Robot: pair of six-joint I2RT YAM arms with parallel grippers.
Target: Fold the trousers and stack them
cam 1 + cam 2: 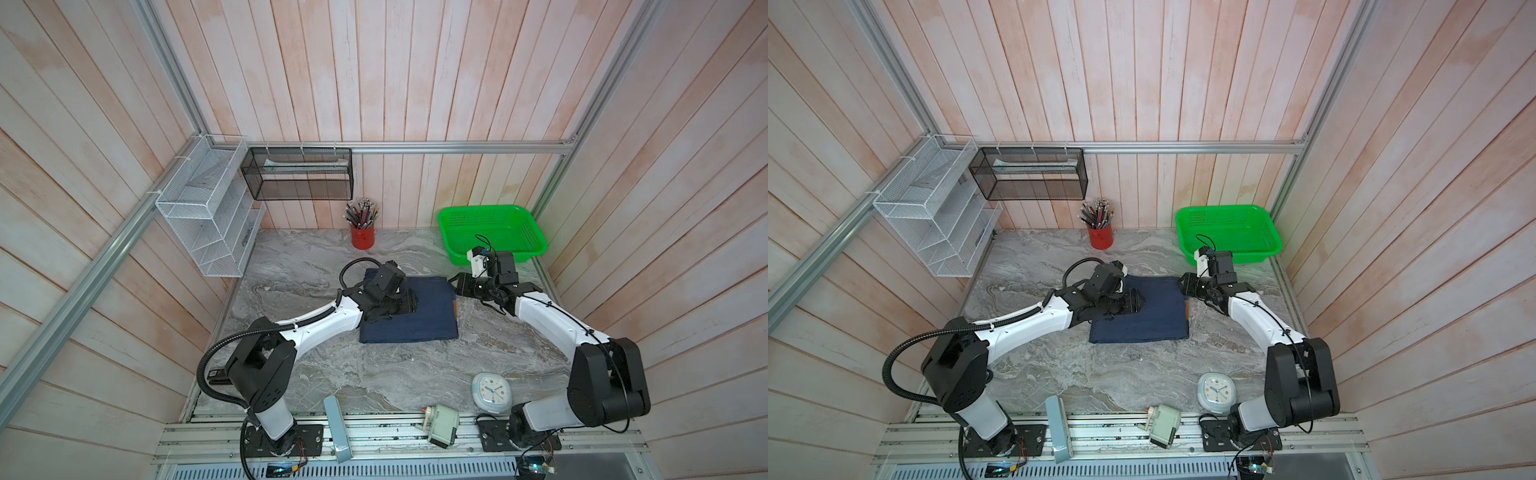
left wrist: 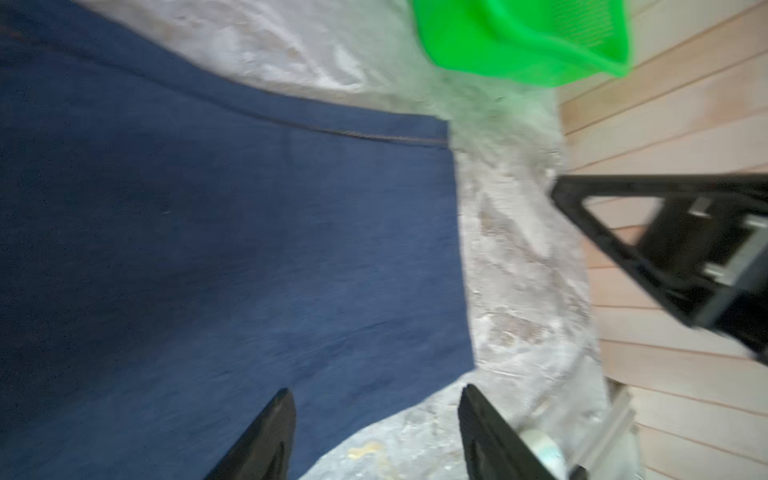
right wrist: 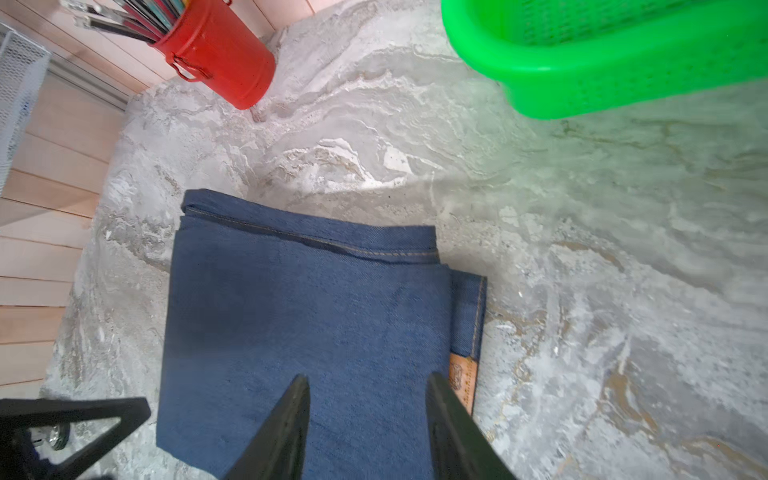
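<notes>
The trousers [image 1: 428, 316] lie folded into a dark blue denim rectangle in the middle of the marble table [image 1: 374, 374], seen in both top views [image 1: 1150, 316]. A tan leather patch [image 3: 461, 374] pokes out at their right edge. My left gripper [image 1: 411, 301] hovers over the left half of the fold, open, with only cloth and table behind its fingers [image 2: 377, 390]. My right gripper [image 1: 455, 284] stands open at the far right corner of the trousers [image 3: 291, 299], nothing between its fingers [image 3: 369, 377].
A green plastic basket [image 1: 492, 235] sits at the back right. A red cup of pencils [image 1: 363, 237] stands by the back wall. Near the front edge lie a round clock [image 1: 491, 390] and a small pale device [image 1: 442, 424]. Wire racks [image 1: 208, 216] hang on the left wall.
</notes>
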